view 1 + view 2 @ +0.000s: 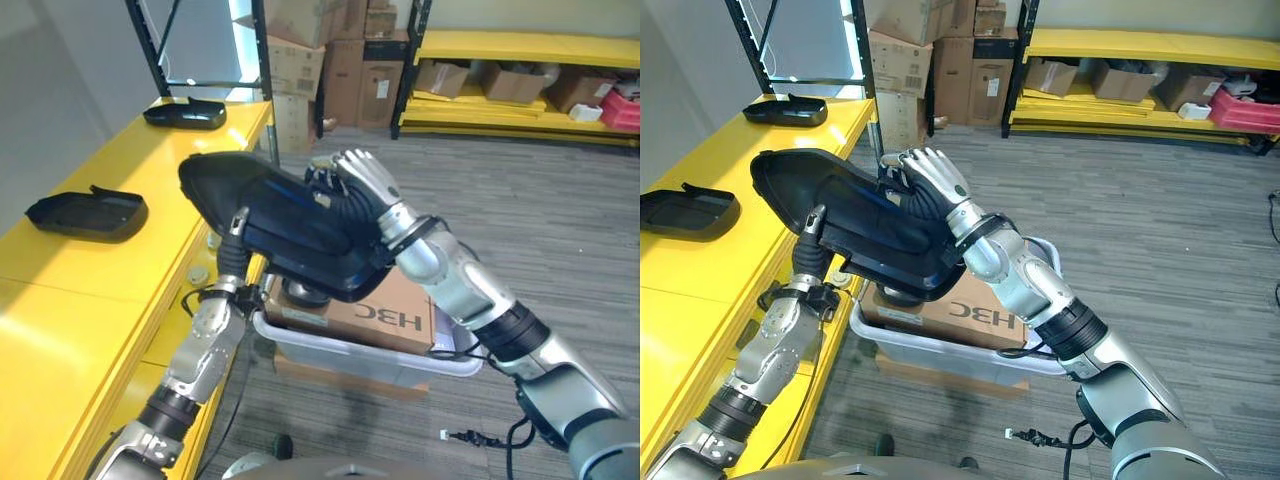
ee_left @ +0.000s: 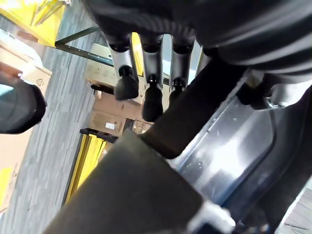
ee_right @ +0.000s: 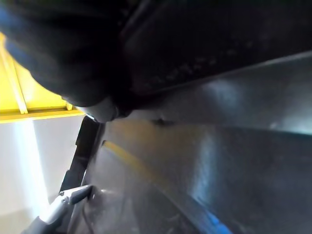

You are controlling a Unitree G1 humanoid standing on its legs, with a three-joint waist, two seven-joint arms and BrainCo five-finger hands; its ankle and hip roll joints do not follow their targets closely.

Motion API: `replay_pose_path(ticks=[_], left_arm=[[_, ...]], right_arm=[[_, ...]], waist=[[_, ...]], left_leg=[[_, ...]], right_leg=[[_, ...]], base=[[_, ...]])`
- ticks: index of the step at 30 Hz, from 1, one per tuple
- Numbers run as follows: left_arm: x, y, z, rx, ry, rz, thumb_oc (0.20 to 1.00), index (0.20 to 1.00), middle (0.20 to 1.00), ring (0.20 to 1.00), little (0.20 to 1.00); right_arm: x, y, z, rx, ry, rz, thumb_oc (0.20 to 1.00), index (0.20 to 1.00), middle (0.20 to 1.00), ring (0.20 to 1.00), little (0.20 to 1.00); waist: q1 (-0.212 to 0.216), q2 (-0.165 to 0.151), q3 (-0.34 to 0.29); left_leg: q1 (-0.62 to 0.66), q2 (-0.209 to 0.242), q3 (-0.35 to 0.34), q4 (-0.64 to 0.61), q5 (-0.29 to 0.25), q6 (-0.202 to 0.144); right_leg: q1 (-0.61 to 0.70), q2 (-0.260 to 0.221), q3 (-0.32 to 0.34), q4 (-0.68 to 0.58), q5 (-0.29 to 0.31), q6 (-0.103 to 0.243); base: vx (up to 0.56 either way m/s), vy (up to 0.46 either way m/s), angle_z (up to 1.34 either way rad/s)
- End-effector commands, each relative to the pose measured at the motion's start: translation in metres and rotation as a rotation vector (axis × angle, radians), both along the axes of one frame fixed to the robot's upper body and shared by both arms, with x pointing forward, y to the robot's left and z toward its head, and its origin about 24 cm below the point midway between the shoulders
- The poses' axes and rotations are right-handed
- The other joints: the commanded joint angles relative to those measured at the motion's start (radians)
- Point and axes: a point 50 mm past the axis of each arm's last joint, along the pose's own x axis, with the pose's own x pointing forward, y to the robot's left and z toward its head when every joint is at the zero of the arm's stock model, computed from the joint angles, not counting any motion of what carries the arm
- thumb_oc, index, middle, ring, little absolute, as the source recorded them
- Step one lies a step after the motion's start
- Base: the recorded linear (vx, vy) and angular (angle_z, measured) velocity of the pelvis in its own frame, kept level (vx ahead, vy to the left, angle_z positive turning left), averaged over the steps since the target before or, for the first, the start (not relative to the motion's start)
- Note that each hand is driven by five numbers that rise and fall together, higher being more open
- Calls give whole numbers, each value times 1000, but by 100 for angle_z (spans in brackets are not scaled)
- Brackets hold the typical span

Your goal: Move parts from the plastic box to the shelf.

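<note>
I hold a large black moulded plastic part [image 1: 285, 225] in the air between both hands, beside the yellow shelf [image 1: 120, 280] and above the clear plastic box [image 1: 372, 362]. My right hand [image 1: 362, 182] grips the part's far right edge, fingers curled over it. Low at the part's left my left hand [image 1: 234, 250] pinches it, thumb on the upper face; in the left wrist view its fingers [image 2: 152, 73] lie along the part's underside [image 2: 229, 146]. The box holds a brown carton [image 1: 390, 315] and another dark part [image 1: 303, 294].
Two more black parts lie on the shelf top, one near [image 1: 88, 213] and one far [image 1: 185, 114]. A black rack upright [image 1: 262, 70] stands at the shelf's far end. Stacked cardboard boxes [image 1: 330, 60] and a yellow rack [image 1: 520, 90] line the back, across grey carpet.
</note>
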Motion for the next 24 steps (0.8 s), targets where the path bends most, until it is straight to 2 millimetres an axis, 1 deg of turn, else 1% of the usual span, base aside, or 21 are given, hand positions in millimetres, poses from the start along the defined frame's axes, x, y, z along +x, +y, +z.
replay_pose_path(ticks=[1,2,5,6,7,8,9,12,14,17,18,19,20,21,22,23,24], left_arm=[[17,-20,46,135,-263,-58,200,200,200,200,200],[17,-14,49,200,-301,1,200,200,200,200,200],[17,-11,50,172,-303,20,200,200,200,200,200],[16,-6,53,218,-325,55,200,200,200,200,200],[15,-3,53,224,-333,70,200,200,200,200,200],[15,-3,53,224,-332,70,200,200,200,200,200],[15,1,53,244,-333,88,200,200,200,200,200],[14,9,53,307,-349,145,200,200,200,200,200],[13,20,56,361,-370,216,200,200,200,200,200],[11,37,58,385,-383,313,200,200,200,200,200],[11,36,58,386,-382,311,200,200,200,200,200],[9,42,61,397,-395,344,200,200,200,200,200],[6,57,61,443,-402,415,200,200,200,200,200],[4,60,61,460,-403,433,200,200,200,200,200],[2,73,61,561,-407,489,200,200,200,200,200],[-1,78,62,580,-419,512,200,200,200,200,200],[-3,82,62,608,-420,524,200,200,200,200,200]], right_arm=[[-45,52,19,144,-15,405,200,200,200,200,200],[-46,50,19,158,-2,414,200,200,200,200,200],[-48,47,20,180,5,426,200,200,200,200,200],[-49,43,21,206,27,439,200,200,200,200,200],[-49,41,21,215,51,458,200,200,200,200,200],[-49,41,21,215,52,458,514,514,514,514,514],[-49,40,18,240,135,503,1000,1000,1000,1000,1000],[-44,24,17,381,246,515,1000,1000,1000,1000,1000],[-41,9,10,502,320,502,1000,1000,1000,1000,1000],[-38,-21,-4,652,379,412,1000,1000,1000,1000,1000],[-38,-22,-4,653,380,411,1000,1000,1000,1000,1000],[-39,-33,-10,712,390,373,1000,1000,1000,1000,1000],[-40,-61,-32,840,447,253,1000,1000,1000,1000,1000],[-41,-68,-39,865,465,227,1000,1000,1000,1000,1000],[-41,-95,-74,908,529,26,1000,1000,1000,1000,1000],[-44,-105,-85,889,550,-43,1000,1000,1000,1000,1000],[-45,-113,-97,870,577,-111,1000,1000,1000,1000,1000]], waist=[[14,-46,-51],[16,-48,-50],[15,-50,-50],[14,-51,-51],[15,-52,-51],[15,-52,-50],[17,-54,-50],[17,-56,-50],[13,-56,-49],[-1,-56,-48],[0,-56,-49],[-6,-56,-51],[-23,-56,-50],[-25,-56,-51],[-35,-55,-50],[-40,-57,-49],[-41,-58,-51]], left_leg=[[21,67,-11,-7,-95,-41],[21,66,-12,-7,-95,-42],[21,66,-11,-7,-96,-42],[22,67,-9,-7,-96,-42],[23,67,-9,-7,-96,-42],[24,67,-9,-7,-96,-42],[29,68,-8,-7,-103,-43],[31,69,-6,-7,-104,-42],[29,68,-2,-7,-106,-42],[31,68,6,-7,-108,-43],[31,68,6,-7,-109,-43],[29,68,9,-7,-109,-42],[24,66,15,-7,-103,-42],[31,68,19,-7,-113,-42],[32,68,24,-7,-116,-42],[26,65,26,-7,-108,-40],[33,66,29,-7,-119,-40]], right_leg=[[0,-77,-35,6,-48,51],[1,-75,-35,5,-50,50],[1,-76,-35,5,-49,50],[2,-76,-34,3,-48,51],[3,-77,-35,2,-48,51],[5,-77,-35,2,-48,51],[9,-75,-36,1,-55,51],[12,-75,-36,1,-55,51],[9,-75,-35,0,-55,52],[7,-75,-33,1,-55,53],[7,-75,-33,1,-56,53],[3,-76,-31,2,-55,54],[-6,-78,-27,4,-47,55],[-1,-77,-24,4,-54,55],[-4,-79,-22,5,-52,58],[-12,-81,-19,7,-44,58],[-8,-80,-16,5,-50,60]], base=[[0,0,0],[0,0,0],[0,0,0],[0,0,0],[0,0,0],[0,0,0],[0,0,0],[0,0,0],[0,0,0],[0,0,0],[0,0,0],[-11,19,-7],[18,15,-6],[15,28,-13],[2,18,-17],[4,21,-18],[1,9,-12]])
